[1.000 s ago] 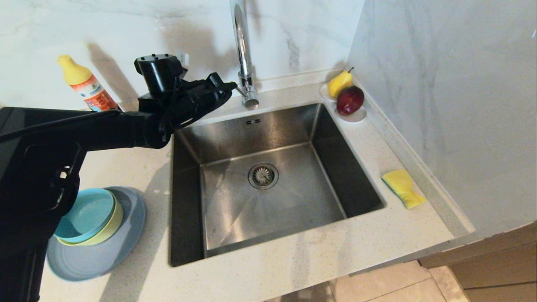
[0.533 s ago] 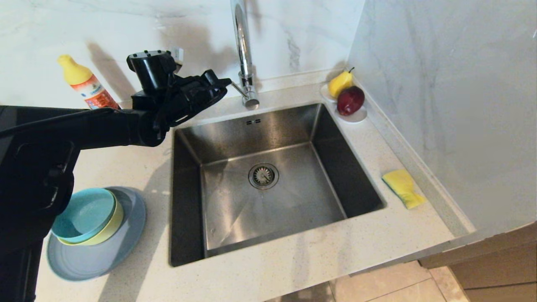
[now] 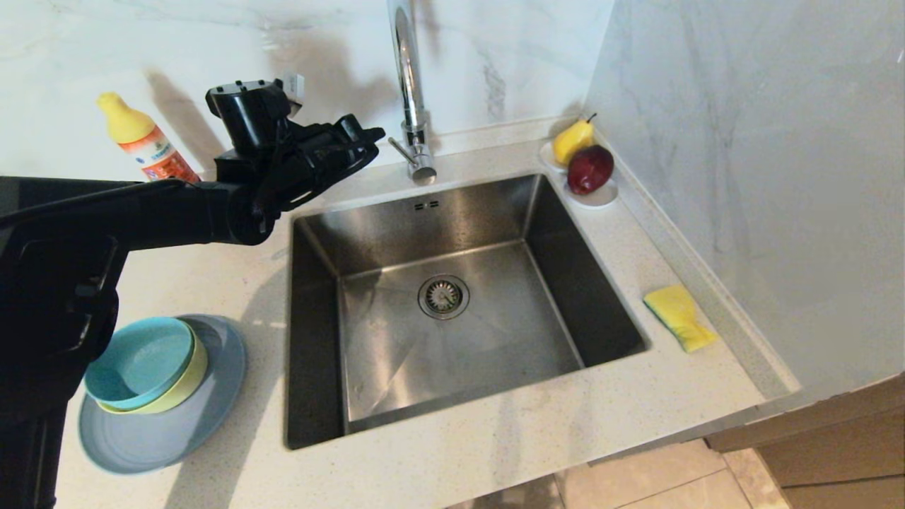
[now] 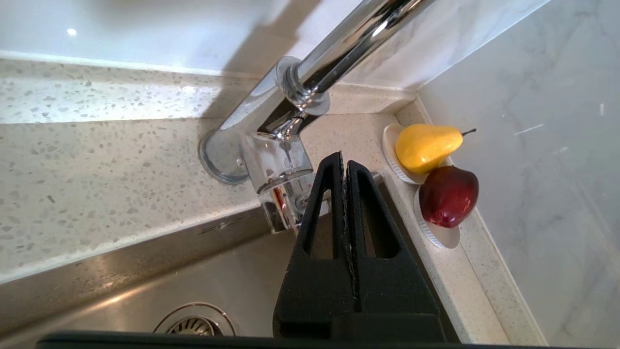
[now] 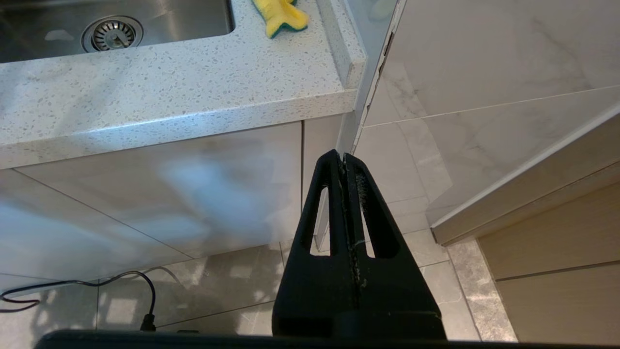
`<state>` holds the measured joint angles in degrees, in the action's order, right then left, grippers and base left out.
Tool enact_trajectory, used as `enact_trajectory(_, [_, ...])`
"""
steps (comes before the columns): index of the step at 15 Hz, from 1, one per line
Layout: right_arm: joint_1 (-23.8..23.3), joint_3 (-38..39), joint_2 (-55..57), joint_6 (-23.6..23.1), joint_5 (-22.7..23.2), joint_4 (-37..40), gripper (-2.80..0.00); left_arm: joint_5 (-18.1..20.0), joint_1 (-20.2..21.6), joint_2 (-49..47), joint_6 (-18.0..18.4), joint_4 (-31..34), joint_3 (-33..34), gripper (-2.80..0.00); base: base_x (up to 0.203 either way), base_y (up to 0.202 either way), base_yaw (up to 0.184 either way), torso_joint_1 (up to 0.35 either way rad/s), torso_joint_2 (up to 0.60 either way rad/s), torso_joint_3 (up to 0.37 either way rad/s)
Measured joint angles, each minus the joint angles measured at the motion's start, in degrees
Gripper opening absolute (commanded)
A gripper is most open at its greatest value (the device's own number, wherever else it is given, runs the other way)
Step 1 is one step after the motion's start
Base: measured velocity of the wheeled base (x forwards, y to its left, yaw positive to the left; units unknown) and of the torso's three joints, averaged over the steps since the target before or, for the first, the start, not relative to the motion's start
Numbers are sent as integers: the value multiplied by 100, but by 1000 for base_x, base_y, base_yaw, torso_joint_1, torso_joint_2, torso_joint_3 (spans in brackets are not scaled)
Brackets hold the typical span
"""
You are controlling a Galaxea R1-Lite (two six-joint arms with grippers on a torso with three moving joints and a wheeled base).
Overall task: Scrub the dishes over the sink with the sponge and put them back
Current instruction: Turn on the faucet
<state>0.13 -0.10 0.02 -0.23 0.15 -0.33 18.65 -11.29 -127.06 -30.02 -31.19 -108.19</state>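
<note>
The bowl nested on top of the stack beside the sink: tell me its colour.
Teal-blue. The top bowl sits inside a yellow-green bowl; the head view shows it best.

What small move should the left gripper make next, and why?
Probably nudge the tap lever: the left gripper, shut and empty, hangs just beside it at the tap, while the sponge and the stacked dishes lie untouched on the counter.

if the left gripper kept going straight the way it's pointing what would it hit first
Most likely the tap: the shut left gripper points at its base and side lever, just short of them. Depth is unclear, so it might slip past toward the white dish holding the fruit.
</note>
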Motion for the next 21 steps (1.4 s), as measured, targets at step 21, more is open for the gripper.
enact_trajectory(21, [0, 0, 0, -1, -1, 2, -280, 17, -17, -149, -15, -167, -11, -280, 0, 0, 0, 0, 0, 0])
